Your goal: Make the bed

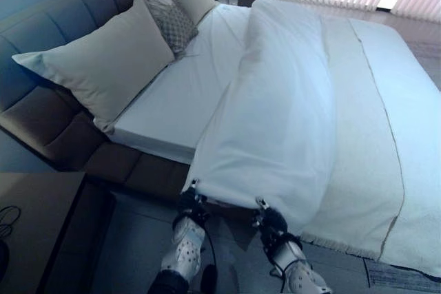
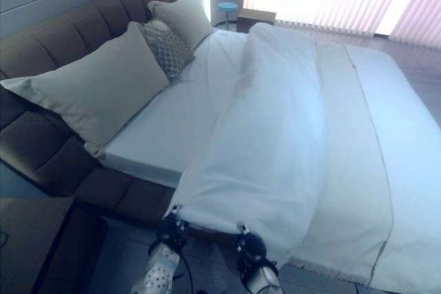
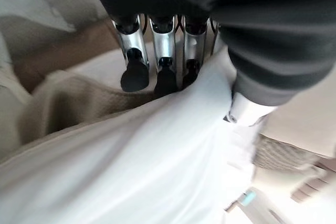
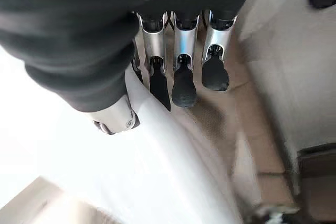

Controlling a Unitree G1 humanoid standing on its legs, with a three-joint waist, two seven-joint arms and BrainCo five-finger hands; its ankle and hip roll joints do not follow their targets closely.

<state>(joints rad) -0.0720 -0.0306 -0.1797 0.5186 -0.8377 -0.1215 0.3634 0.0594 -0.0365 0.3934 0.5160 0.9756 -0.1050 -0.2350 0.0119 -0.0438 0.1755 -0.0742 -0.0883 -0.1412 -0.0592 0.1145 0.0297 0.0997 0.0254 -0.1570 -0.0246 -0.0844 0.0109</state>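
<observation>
At the bed's near side edge, the left hand (image 1: 193, 206) and right hand (image 1: 269, 219) each pinch the bunched white fabric duvet (image 1: 275, 115), fingers clamped on its hem.

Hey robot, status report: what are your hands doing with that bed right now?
Left hand and right hand both pinching the white duvet edge. Duvet folded back lengthwise, bare sheet exposed. Three pillows at headboard, nothing obstructing.

head eyes: down over bed (image 1: 289, 101) (shared) | wrist views: close along each hand, on duvet (image 3: 157, 171)
</observation>
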